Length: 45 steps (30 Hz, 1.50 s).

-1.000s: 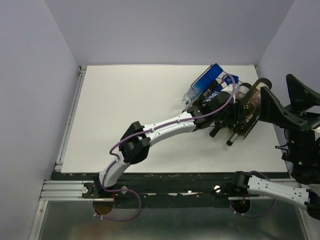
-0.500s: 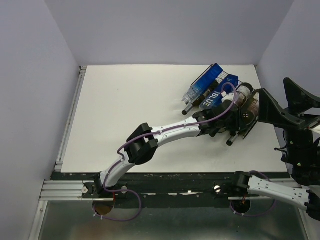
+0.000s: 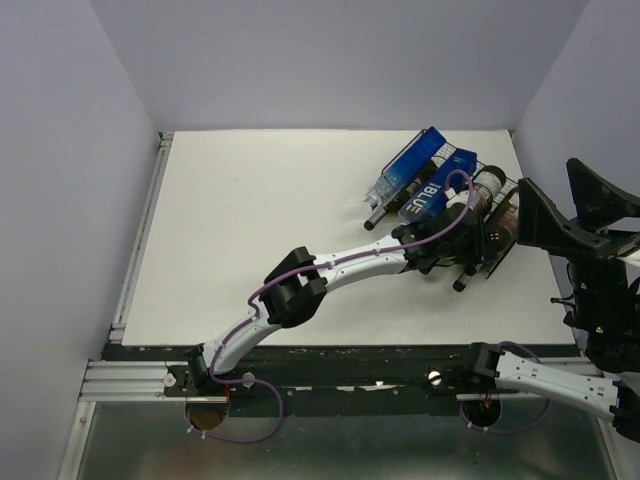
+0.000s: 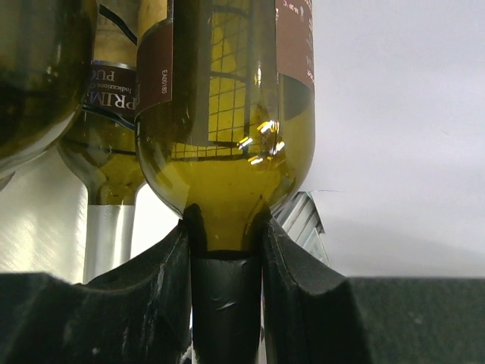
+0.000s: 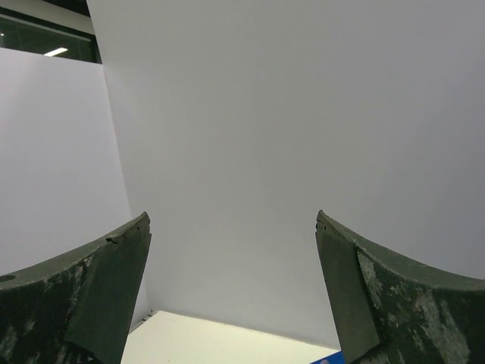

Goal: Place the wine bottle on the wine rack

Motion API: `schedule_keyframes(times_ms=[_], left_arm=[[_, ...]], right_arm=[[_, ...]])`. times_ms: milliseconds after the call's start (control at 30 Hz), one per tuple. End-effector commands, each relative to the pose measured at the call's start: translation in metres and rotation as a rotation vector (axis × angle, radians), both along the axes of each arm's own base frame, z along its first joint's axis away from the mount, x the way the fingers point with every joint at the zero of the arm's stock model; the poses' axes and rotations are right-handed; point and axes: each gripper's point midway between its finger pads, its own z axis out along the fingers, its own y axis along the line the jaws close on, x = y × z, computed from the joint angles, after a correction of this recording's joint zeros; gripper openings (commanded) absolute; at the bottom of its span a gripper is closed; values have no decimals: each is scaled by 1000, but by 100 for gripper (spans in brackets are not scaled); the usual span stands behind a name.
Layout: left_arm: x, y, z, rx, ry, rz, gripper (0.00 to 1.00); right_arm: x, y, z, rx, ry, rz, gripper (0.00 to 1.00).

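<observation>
Reaching from its base at the near edge, the left arm [image 3: 330, 268] stretches across the white table [image 3: 250, 220] toward the far right. At its end the left gripper [image 4: 225, 227] is clenched on the neck of the wine bottle [image 4: 227, 144], one finger pressed against each side just below the shoulder, where the dark capsule begins. The bottle is green glass with a brown label. From above, its body lies at the right end of the wine rack [image 3: 492, 262] and its capped neck points back toward the near side. The black wire grid shows through the glass behind it. Whether the bottle sits fully in a cradle cannot be told.

Just left of it in the wrist view lies a second green bottle [image 4: 110, 152] with a silver capsule. Farther left on the rack are two blue bottles [image 3: 410, 170], one marked BLUE.

Off the table's right edge, the right gripper [image 5: 231, 227] is raised. Its fingers are spread wide with nothing between them, facing the pale wall [image 5: 250, 114].
</observation>
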Motion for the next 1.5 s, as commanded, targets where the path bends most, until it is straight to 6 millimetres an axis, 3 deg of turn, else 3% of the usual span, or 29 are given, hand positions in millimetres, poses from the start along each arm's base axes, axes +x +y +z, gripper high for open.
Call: schedule_keyframes(times_ms=[0, 167, 200, 300, 467, 733, 833, 1000, 1133, 1267, 1333, 1467], left_arm=[[7, -16, 49, -161, -56, -16, 43], [3, -18, 45, -170, -46, -47, 70], [0, -19, 46, -175, -46, -56, 80], [-2, -18, 44, -170, -46, -74, 98], [-3, -6, 53, -132, -120, -80, 99], [-1, 36, 55, 47, -266, -14, 99], [-4, 44, 56, 97, -308, -25, 99], [-15, 60, 79, 130, -418, -60, 99], [-17, 101, 99, 202, -499, -34, 99], [-9, 166, 103, 299, -585, 54, 99], [-9, 204, 109, 312, -592, 92, 99], [-10, 274, 100, 377, -531, 156, 99]], right_arm=[[1, -5, -6, 3, 28, -10, 95], [2, -8, -7, 3, 34, -19, 95], [2, -9, -7, 3, 36, -20, 95], [2, -10, -7, 3, 41, -22, 95], [3, -13, -9, 3, 53, -35, 95], [6, -21, -11, 11, 76, -69, 95], [7, -22, -12, 8, 84, -81, 95], [13, -27, -14, 15, 124, -118, 95], [24, -35, -21, 48, 275, -160, 95], [34, -50, -44, 57, 546, -266, 93], [34, -55, -56, 98, 613, -280, 92], [31, -56, -79, 142, 682, -258, 89]])
